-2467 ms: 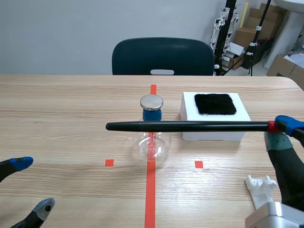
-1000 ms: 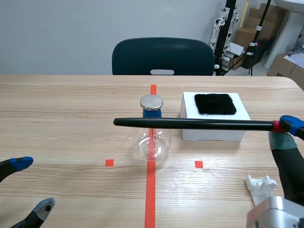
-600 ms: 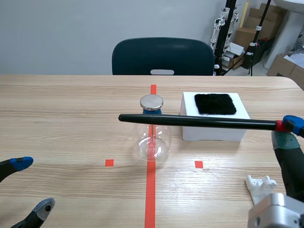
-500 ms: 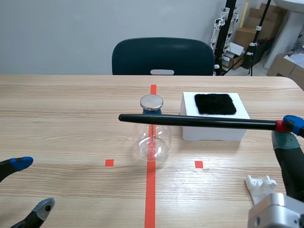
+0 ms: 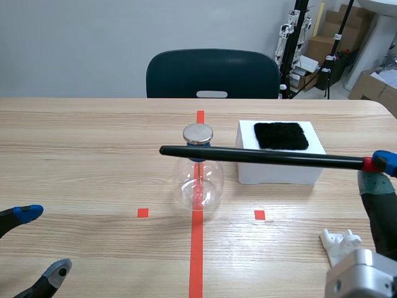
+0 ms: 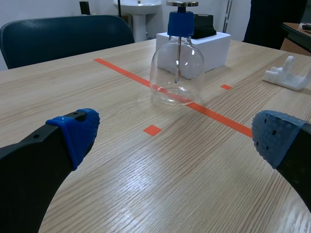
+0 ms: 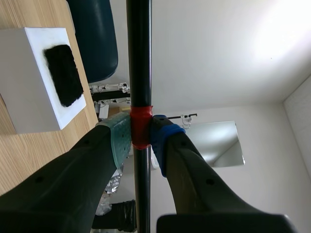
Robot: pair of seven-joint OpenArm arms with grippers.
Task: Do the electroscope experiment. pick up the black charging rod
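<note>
Premises: a laboratory or test room. Evidence: wooden table [image 5: 93, 143] marked with orange-red tape lines [image 5: 196, 248], a glass flask [image 5: 198, 186] standing on it, one dark chair [image 5: 213, 71] against a plain grey wall [image 5: 80, 43], black equipment stands [image 5: 300, 31] and stacked cardboard boxes [image 5: 322, 43] in the far corner.

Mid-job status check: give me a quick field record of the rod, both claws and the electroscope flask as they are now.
Rod: black charging rod, lifted, roughly level
Grip: right claw shut on its red band
Rod tip: in the scene view it crosses the neck of the electroscope flask; contact unclear
Idle arm: left claw open, holding nothing
Behind rod: white block topped with a black pad
</note>
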